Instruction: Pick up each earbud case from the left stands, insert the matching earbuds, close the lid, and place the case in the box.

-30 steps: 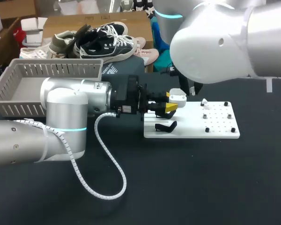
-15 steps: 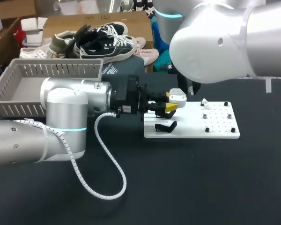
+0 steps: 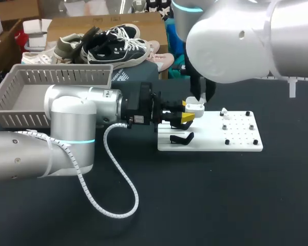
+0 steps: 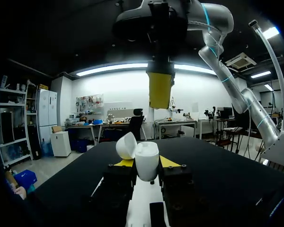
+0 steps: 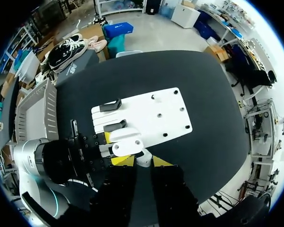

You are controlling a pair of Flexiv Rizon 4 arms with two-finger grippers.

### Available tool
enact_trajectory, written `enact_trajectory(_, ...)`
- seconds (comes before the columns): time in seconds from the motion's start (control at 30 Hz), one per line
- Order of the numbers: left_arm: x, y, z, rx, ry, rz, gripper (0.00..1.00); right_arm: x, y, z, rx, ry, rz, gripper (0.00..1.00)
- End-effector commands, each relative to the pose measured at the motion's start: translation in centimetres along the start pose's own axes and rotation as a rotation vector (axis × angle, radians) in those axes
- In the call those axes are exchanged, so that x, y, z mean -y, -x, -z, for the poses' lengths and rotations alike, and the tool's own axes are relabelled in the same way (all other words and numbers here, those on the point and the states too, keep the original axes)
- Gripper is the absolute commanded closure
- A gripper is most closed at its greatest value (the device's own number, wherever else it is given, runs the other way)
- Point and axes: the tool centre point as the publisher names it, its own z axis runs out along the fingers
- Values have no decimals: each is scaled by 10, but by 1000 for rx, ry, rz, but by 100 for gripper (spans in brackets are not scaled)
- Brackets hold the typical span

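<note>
It looked like a robotics lab bench. Two silver-grey jointed arms, the left arm [image 3: 72, 128] and the right arm [image 3: 246, 41], met over a black surface [image 3: 205, 200]. Beneath the left claw [image 3: 188, 117] lay a white fixture plate [image 3: 241, 143] studded with small pegs. A spiral-wrapped cable [image 3: 118, 197] trailed behind that claw, and a grey slatted basket [image 3: 20, 97] stood well to the left of it.
</note>
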Motion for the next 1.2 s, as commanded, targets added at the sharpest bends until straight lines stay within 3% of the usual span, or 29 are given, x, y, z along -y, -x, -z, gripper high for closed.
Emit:
enact_trajectory(0.03, 0, -1, 0, 2, 1, -1, 100, 1, -5, -2, 28, 7, 5, 100)
enact_trajectory(0.5, 0, -1, 0, 2, 1, -1, 100, -8, -8, -13, 77, -38, 39, 100)
enact_trajectory(1.2, 0, -1, 0, 2, 1, -1, 100, -13, 1, -24, 63, -46, 46, 100)
